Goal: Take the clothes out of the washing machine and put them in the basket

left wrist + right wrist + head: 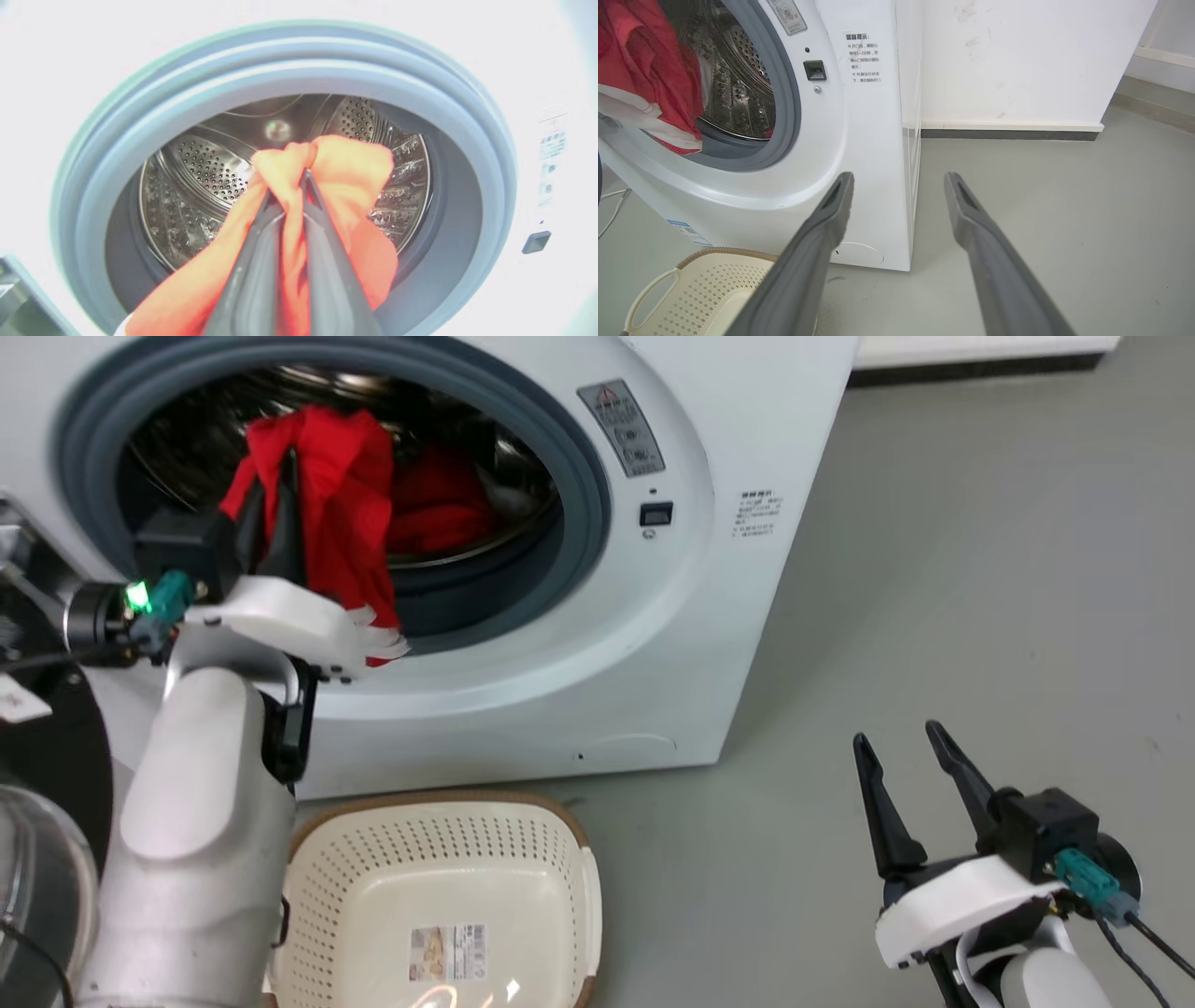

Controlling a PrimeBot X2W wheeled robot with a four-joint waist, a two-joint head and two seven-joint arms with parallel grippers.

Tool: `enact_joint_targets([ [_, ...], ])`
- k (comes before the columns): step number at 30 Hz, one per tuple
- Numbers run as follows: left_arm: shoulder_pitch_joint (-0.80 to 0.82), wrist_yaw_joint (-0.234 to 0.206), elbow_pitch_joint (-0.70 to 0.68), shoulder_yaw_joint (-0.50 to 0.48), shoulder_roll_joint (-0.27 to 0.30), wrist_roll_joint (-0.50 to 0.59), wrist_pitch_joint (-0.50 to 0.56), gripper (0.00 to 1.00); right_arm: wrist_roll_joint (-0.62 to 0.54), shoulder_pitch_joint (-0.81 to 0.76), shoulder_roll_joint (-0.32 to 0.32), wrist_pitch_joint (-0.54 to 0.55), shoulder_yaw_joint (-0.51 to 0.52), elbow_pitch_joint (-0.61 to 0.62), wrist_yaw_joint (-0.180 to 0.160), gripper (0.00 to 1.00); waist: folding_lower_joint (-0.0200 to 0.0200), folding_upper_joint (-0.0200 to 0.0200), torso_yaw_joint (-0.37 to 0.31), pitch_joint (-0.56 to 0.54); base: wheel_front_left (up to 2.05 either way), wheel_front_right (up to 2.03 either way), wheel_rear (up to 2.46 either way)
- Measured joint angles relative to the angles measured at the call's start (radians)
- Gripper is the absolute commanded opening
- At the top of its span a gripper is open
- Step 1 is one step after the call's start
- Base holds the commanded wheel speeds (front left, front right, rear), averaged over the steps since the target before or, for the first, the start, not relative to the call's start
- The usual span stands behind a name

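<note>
The white washing machine (523, 709) stands open, its steel drum (196, 196) ringed by a grey seal. My left gripper (275, 499) is at the drum's mouth, shut on a red garment (345, 513) that hangs over the seal, white trim at its lower end. In the left wrist view that garment (355, 172) bunches around the closed fingers (322, 242). More red clothes (439, 504) lie deeper in the drum. The cream basket (439, 868) sits on the floor below the door opening, holding no clothes. My right gripper (901, 747) is open, low at the right, far from the machine.
The machine's glass door (37, 868) hangs open at the far left beside my left forearm. Grey floor (934, 569) spreads to the right of the machine. A white wall with a dark baseboard (1008, 134) stands behind.
</note>
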State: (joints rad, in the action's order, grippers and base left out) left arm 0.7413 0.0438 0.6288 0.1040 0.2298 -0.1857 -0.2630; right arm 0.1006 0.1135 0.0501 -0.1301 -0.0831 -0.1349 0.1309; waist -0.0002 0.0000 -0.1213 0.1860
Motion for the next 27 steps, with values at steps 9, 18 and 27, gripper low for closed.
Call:
enact_joint_targets([
  [9,-0.196,0.007,-0.216,-0.031,-0.060,-0.028,0.000,0.00,0.000,-0.083,0.000,0.036,0.014,0.041,0.000,1.00,-0.0001,0.0000,0.051,-0.100,0.00,0.00,0.00],
  [18,-0.493,-0.034,-0.471,-0.021,-0.082,-0.019,0.000,0.00,-0.005,-0.119,0.000,0.062,0.019,0.076,0.000,1.00,-0.0001,0.0000,0.107,-0.136,0.00,0.00,0.00],
  [27,-0.743,-0.096,-0.468,-0.010,-0.135,-0.055,0.013,0.00,-0.013,-0.109,0.000,0.069,0.026,0.116,0.000,1.00,0.0000,0.0000,0.125,-0.073,0.00,0.00,0.00],
])
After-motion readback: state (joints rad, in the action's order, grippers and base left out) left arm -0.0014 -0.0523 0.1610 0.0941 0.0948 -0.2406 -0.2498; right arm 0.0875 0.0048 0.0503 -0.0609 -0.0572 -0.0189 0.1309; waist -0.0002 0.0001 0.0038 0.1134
